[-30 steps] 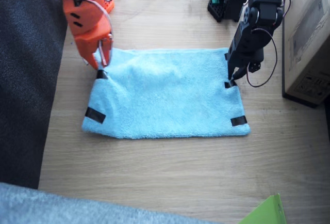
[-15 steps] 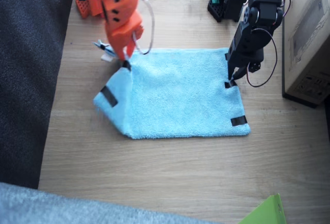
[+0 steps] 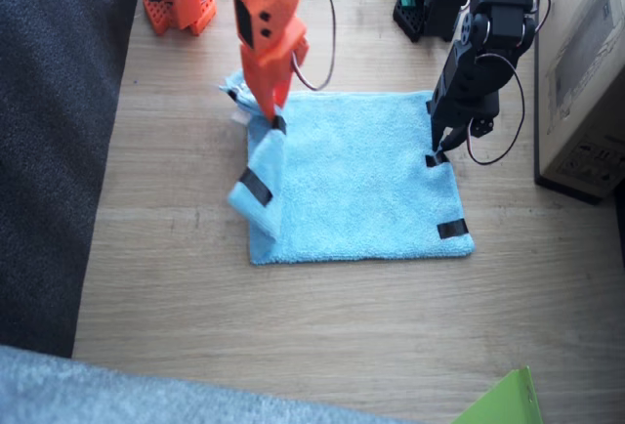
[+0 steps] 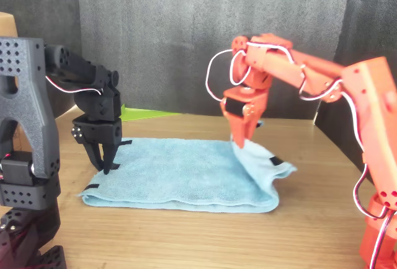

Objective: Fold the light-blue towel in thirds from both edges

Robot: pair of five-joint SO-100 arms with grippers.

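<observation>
Since the earlier frames the orange right gripper [image 3: 274, 114] has travelled from the towel's left edge toward the middle of the fixed view, carrying that short side with it, so the light-blue towel [image 3: 361, 175] now looks narrower, with its left portion lifted and draped over itself. The black left gripper [image 3: 441, 148] has not moved; its tips remain planted on the towel's right short side at a black tape strip [image 3: 433, 159], and whether the fingers actually pinch cloth or only press down is hard to make out. The right gripper is clenched on the raised edge; in the front view it [image 4: 239, 139] holds a fold of towel [image 4: 180, 173] hanging from its tips. The tape strip under its fingers is partly hidden, and the far-left corner bunches behind the orange arm in the upper left. The towel lies on the wooden table [image 3: 322, 336], centre of the frame, sky-blue terry, flat on its right two thirds, with another tape strip [image 3: 451, 229] showing at lower right and one [image 3: 256, 187] on the lifted flap.
</observation>
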